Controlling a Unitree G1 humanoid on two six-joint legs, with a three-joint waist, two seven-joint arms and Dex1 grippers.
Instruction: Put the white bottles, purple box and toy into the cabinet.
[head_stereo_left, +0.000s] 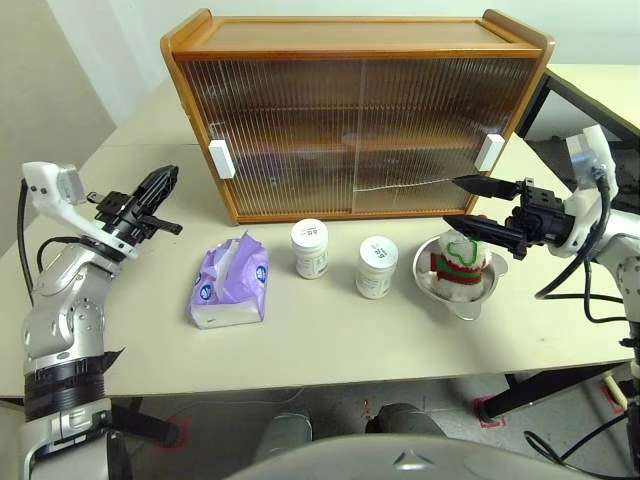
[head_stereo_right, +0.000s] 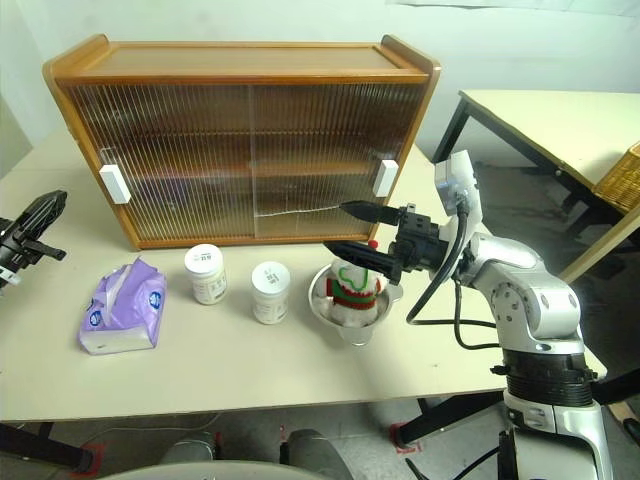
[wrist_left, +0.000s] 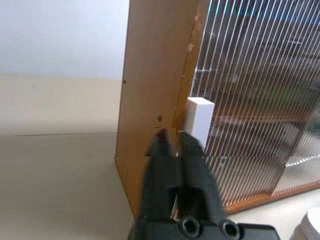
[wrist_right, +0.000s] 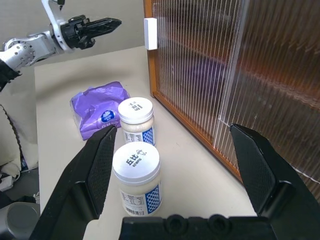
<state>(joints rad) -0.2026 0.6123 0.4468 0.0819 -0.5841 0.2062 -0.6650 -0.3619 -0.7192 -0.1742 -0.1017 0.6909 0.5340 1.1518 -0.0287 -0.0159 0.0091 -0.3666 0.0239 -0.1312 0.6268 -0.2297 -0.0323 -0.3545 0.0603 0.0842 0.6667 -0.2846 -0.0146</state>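
The cabinet (head_stereo_left: 360, 120) stands at the back of the table with both ribbed doors closed. In front of it lie the purple box (head_stereo_left: 230, 285), two white bottles (head_stereo_left: 310, 248) (head_stereo_left: 377, 267), and the toy (head_stereo_left: 458, 262) inside a steel bowl. My left gripper (head_stereo_left: 168, 177) is shut on nothing, in the air left of the cabinet, pointing toward its left white handle (wrist_left: 200, 122). My right gripper (head_stereo_left: 452, 201) is open, level, just above the toy and in front of the right door. The right wrist view looks past both bottles (wrist_right: 136, 167) (wrist_right: 135, 117) to the purple box (wrist_right: 97, 112).
The steel bowl (head_stereo_left: 480, 295) sits at the right end of the row. The right white handle (head_stereo_left: 489, 152) is on the cabinet's right edge. A second table with black legs (head_stereo_right: 530, 110) and a wicker basket (head_stereo_right: 620, 175) stand to the right.
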